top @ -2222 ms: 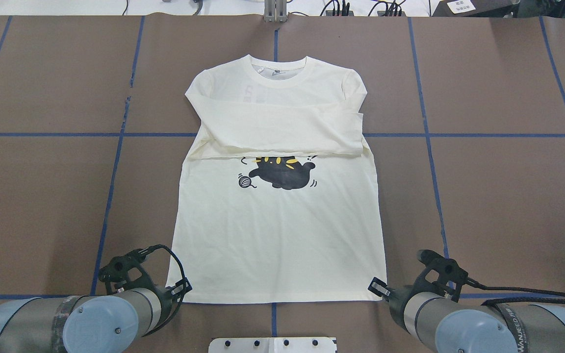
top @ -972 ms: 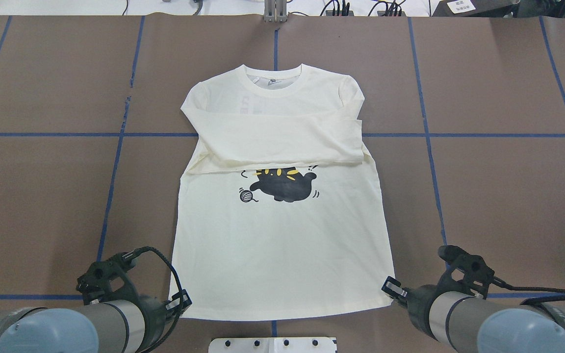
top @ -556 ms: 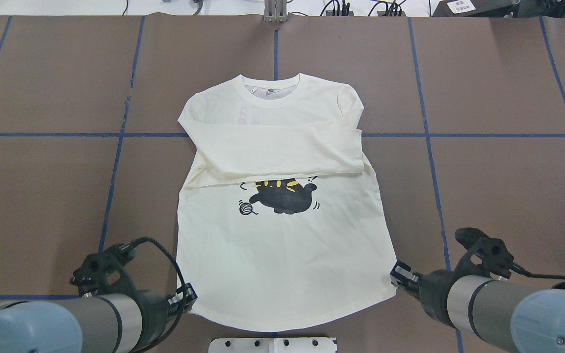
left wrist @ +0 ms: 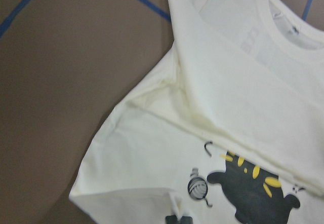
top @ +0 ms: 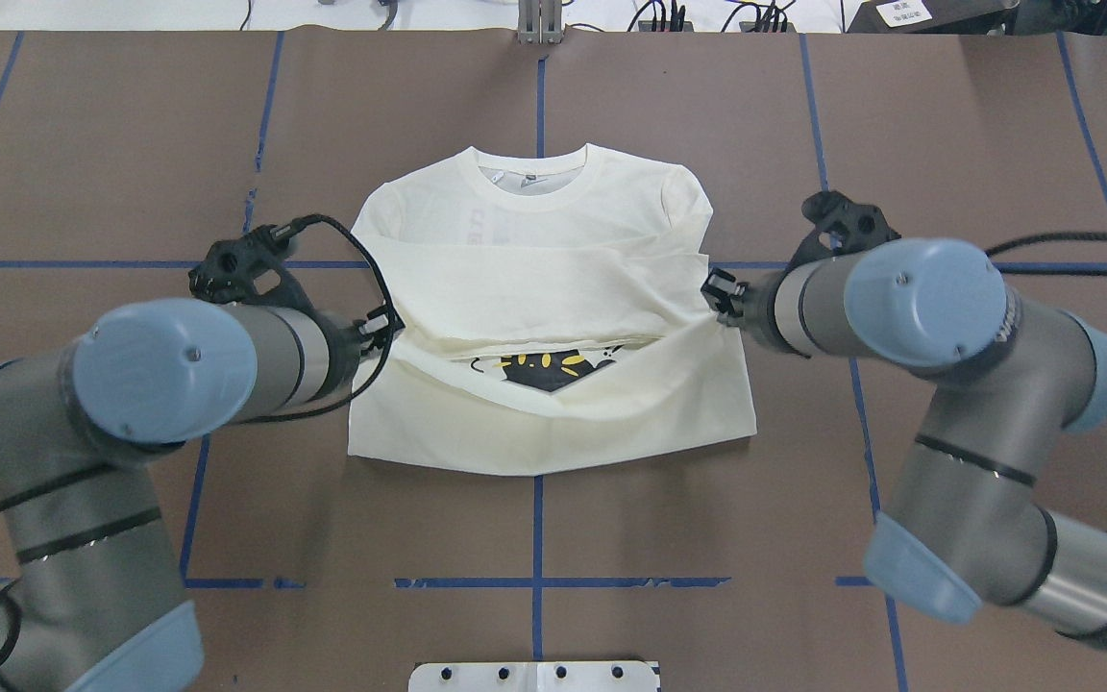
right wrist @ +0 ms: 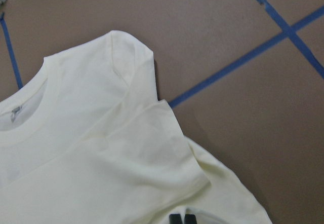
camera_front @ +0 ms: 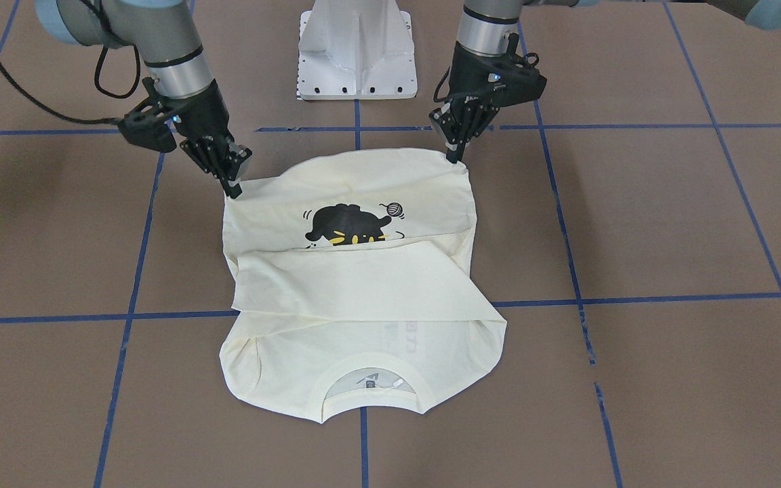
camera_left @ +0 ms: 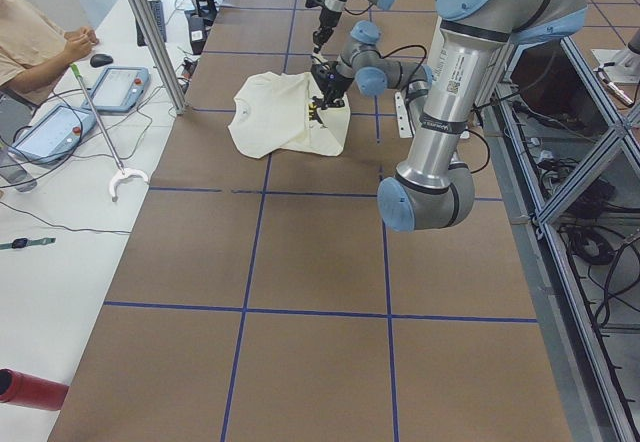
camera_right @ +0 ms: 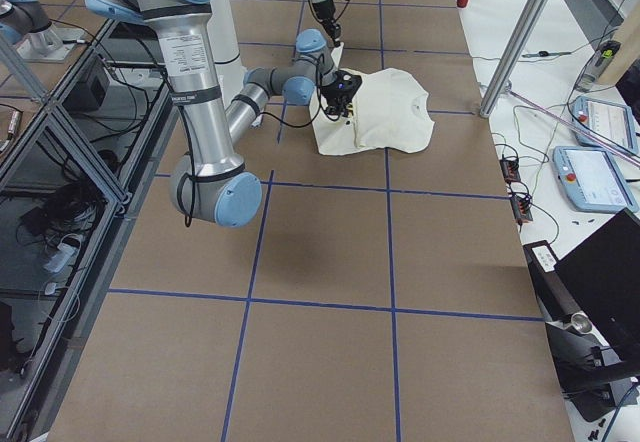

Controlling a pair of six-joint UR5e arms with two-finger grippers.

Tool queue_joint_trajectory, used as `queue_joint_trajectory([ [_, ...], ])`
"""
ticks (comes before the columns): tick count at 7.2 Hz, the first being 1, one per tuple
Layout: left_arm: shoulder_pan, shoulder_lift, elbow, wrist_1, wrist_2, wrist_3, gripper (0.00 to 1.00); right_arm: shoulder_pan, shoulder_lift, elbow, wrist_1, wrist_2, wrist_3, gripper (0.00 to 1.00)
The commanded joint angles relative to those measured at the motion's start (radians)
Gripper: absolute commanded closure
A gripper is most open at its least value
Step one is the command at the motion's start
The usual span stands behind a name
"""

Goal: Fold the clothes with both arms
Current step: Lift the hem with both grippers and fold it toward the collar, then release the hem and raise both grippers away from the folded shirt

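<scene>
Found the T-shirt [top: 553,259] at the middle of the brown table [top: 947,144], collar [top: 532,178] pointing away from the robot, both sleeves [top: 553,284] laid flat across the chest. Saw the lower body doubled back on itself, fold edge nearest the robot, hem held up off the surface and sagging between its two raised corners, close to the sleeves. Noted the cat print [camera_front: 346,224] with the yarn ball [camera_front: 396,210] beside it, plain from the front-facing camera, half hidden from overhead by sleeve and drooping hem. Caught the left gripper [camera_front: 457,157] pinched tight on one hem corner, fingers pressed together on the cloth. Same for the right gripper [camera_front: 233,191], clamped on the opposite corner, both angled down and inward from either side. Marked blue tape lines [top: 539,519] crossing the table, the white base [camera_front: 356,61] behind the hem, and a seated person [camera_left: 30,42] at a side desk in the left-end view.
</scene>
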Motion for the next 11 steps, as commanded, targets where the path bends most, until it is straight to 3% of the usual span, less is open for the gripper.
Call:
queue_joint_trajectory([
  [1, -0.113, -0.034, 0.233, -0.200, -0.017, 0.090, 1.00, 0.135, 0.119, -0.212, 0.007, 0.029, -0.178, 1.00],
  [5, -0.211, -0.160, 0.523, -0.280, -0.012, 0.221, 1.00, 0.173, 0.306, -0.499, 0.011, 0.023, -0.234, 1.00],
  [7, -0.211, -0.189, 0.640, -0.378, -0.011, 0.259, 1.00, 0.167, 0.333, -0.556, 0.011, 0.024, -0.235, 1.00],
  [9, -0.211, -0.189, 0.647, -0.405, -0.012, 0.267, 0.85, 0.159, 0.348, -0.593, 0.013, 0.027, -0.234, 1.00],
  [10, -0.211, -0.191, 0.647, -0.405, -0.014, 0.267, 0.67, 0.157, 0.348, -0.592, 0.013, 0.029, -0.234, 0.67],
  [11, -0.213, -0.185, 0.644, -0.406, -0.015, 0.266, 0.56, 0.159, 0.350, -0.586, 0.051, 0.029, -0.231, 0.45],
])
